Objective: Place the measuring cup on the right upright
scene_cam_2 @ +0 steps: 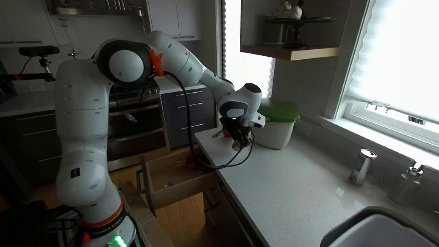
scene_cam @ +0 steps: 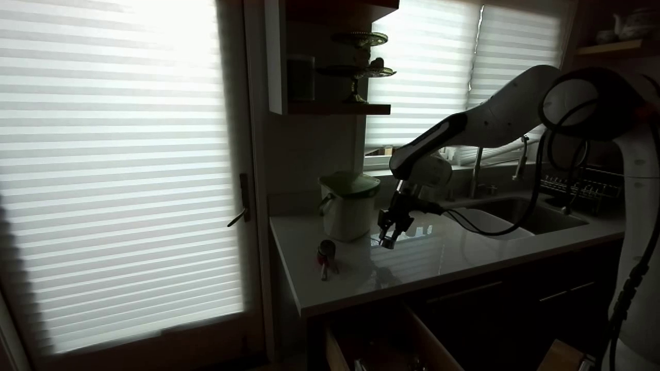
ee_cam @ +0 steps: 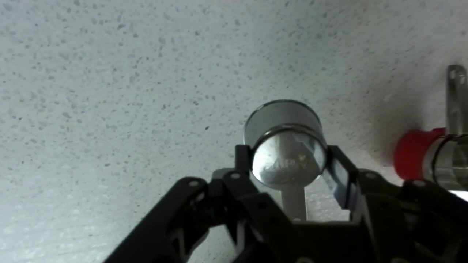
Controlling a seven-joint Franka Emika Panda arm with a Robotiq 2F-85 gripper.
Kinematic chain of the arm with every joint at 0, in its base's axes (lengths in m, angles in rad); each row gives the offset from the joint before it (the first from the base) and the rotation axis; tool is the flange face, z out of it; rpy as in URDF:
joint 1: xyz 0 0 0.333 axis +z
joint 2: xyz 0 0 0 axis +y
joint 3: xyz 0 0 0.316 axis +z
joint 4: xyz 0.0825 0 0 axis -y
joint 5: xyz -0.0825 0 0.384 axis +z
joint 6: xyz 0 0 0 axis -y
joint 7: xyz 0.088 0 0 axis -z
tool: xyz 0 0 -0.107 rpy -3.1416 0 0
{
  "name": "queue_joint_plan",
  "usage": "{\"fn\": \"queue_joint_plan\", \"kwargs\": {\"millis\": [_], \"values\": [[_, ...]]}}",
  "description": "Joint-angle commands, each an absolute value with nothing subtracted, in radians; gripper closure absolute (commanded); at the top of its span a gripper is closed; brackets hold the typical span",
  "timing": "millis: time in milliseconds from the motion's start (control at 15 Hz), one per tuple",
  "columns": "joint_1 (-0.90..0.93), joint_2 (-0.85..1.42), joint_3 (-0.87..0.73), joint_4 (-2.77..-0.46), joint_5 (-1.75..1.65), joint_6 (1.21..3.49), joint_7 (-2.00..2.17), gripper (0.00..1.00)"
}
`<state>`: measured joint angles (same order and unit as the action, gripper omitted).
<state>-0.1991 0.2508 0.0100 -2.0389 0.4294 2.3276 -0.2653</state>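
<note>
The measuring cup (ee_cam: 289, 160), small and shiny metal, is between the two fingertips of my gripper (ee_cam: 287, 155) in the wrist view. Both fingers press on its sides. A round face with faint marks is toward the wrist camera, and its short flat handle runs back toward the palm. In both exterior views the cup (scene_cam: 388, 242) (scene_cam_2: 236, 146) is at the tip of the gripper (scene_cam: 392, 231) (scene_cam_2: 242, 140), a little above the white counter. A darker cup with a red part (ee_cam: 420, 155) lies on the counter to the right in the wrist view.
A tall pale container with a green lid (scene_cam: 348, 216) stands behind the gripper. A drawer (scene_cam_2: 178, 175) is open below the counter edge. A can (scene_cam_2: 363, 168), a soap bottle (scene_cam_2: 406, 187) and a sink tub (scene_cam_2: 377, 226) are farther along the counter (scene_cam_2: 284, 192).
</note>
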Motion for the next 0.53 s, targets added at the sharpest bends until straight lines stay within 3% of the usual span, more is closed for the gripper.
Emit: {"fn": "queue_joint_plan", "kwargs": {"millis": [0, 467], "values": [[-0.258, 0.254, 0.014, -2.016, 0.616, 2.157, -0.432, 0.72], [-0.289, 0.375, -0.029, -1.928, 0.839, 1.796, -0.526, 0.72]]}}
